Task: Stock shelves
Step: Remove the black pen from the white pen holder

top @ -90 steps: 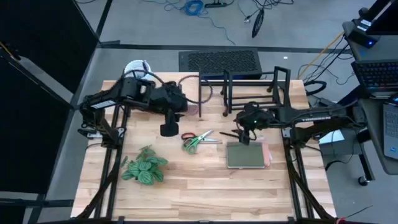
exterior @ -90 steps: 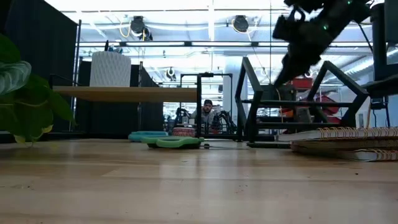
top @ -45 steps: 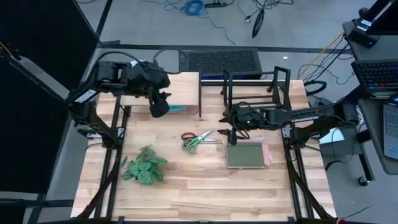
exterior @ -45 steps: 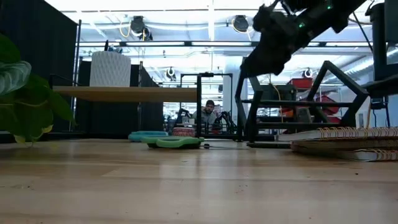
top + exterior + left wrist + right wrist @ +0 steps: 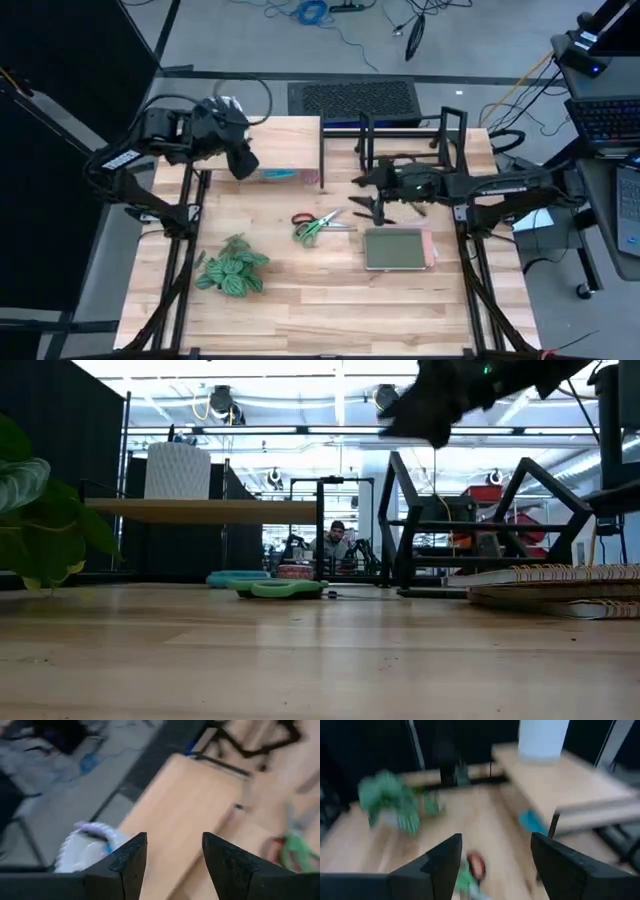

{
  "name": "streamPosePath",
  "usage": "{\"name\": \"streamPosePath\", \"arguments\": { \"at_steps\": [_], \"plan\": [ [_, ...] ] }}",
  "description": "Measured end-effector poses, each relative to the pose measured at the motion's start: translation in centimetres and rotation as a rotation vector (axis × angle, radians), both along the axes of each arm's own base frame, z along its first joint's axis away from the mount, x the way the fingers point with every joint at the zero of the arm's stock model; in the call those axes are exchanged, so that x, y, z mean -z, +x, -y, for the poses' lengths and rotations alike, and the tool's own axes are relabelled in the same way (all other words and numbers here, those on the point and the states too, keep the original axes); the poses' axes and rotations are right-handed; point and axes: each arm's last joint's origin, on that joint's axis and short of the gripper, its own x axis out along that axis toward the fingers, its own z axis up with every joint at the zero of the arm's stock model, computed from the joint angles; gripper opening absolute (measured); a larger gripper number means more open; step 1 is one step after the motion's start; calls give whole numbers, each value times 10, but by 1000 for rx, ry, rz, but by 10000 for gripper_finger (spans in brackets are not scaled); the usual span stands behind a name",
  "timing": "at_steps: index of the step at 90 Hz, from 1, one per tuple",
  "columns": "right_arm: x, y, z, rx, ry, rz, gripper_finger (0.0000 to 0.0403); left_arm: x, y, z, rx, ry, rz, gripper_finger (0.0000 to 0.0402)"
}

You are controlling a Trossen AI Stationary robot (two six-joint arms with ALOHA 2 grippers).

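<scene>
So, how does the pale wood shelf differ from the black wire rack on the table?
The wood shelf has a solid flat top of pale wood, while the black rack is an open frame of thin metal bars with upright dividers. A white ribbed container stands on the wood shelf; the black rack holds nothing that I can see. Both stand side by side along the table's far edge.

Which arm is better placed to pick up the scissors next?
The right one, probably. Its open pincer hangs just beside the scissors, while the left pincer, also open, is up over the wooden shelf, farther from them.
</scene>
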Motion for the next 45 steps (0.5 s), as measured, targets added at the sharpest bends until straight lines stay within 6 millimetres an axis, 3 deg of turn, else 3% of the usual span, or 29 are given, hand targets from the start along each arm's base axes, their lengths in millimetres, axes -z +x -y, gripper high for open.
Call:
{"name": "streamPosePath", "arguments": {
  "at_steps": [10, 45],
  "plan": [
    [-5, 0, -3, -6, 18, 53, 222, 1, -6, -5, -85, 21, 28, 178],
    [11, 11, -7, -8, 85, -23, 222, 21, -12, -41, -318, 62, -57, 178]
  ]
}}
